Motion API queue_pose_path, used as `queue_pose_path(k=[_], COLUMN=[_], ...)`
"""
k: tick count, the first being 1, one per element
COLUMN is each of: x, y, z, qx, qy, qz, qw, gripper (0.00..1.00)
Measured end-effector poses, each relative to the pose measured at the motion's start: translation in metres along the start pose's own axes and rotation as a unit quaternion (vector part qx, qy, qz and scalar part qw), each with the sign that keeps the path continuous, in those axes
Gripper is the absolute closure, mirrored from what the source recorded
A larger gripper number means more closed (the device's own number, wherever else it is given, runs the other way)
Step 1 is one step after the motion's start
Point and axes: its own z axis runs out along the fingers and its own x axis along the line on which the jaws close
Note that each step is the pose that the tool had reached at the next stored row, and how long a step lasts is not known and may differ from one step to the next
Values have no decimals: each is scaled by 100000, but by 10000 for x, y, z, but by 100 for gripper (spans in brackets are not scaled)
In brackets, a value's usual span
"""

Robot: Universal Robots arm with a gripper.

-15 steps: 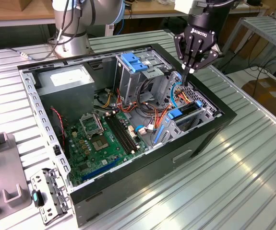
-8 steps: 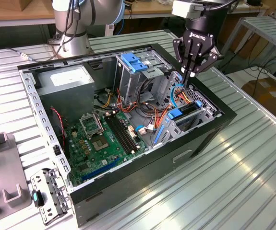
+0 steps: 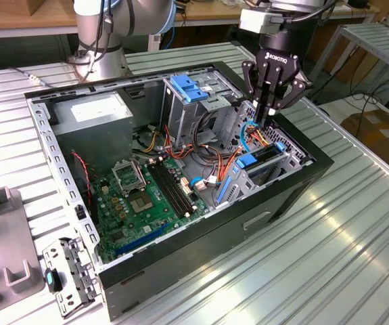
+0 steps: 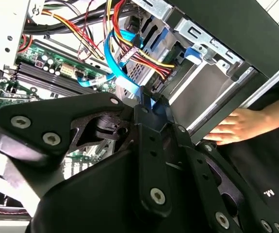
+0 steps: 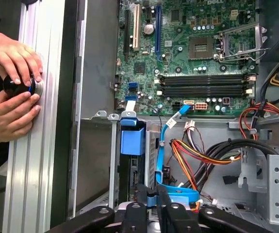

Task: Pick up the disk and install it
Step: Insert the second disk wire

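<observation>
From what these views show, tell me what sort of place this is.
Probably a robotics lab or workshop bench: an open computer case sits on a ribbed aluminium table, with the gripper over its drive bay and wooden workbenches behind.

This is a robotics lab or workshop. An open computer case point(image 3: 180, 169), its green circuit board point(image 3: 147, 196) and bundled cables bare, lies on a table point(image 3: 302, 271) of ribbed aluminium rails, and the grey base of a robot arm point(image 3: 99, 40) is mounted on the same table behind it. Wooden workbenches point(image 3: 18, 13) stand in the background with cables trailing on the floor, and grey fixture blocks point(image 3: 5, 237) and a loose metal bracket point(image 3: 69, 274) lie beside the case.
</observation>
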Motion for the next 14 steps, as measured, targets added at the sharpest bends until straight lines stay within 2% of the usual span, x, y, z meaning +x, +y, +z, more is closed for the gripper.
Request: queue_pose_path(k=[1, 2, 4, 5, 6, 12, 14], x=[-2, -4, -7, -8, -8, -7, -9], y=[-1, -1, -2, -2, -3, 0, 35], z=[7, 15, 22, 27, 29, 34, 41], qx=[-3, -7, -10, -16, -18, 22, 180], qy=[83, 187, 343, 452, 516, 508, 508], qz=[6, 15, 30, 39, 44, 63, 39], qw=[100000, 100000, 99999, 99999, 99999, 99999, 99999], gripper=[75, 75, 76, 83, 84, 84, 84])
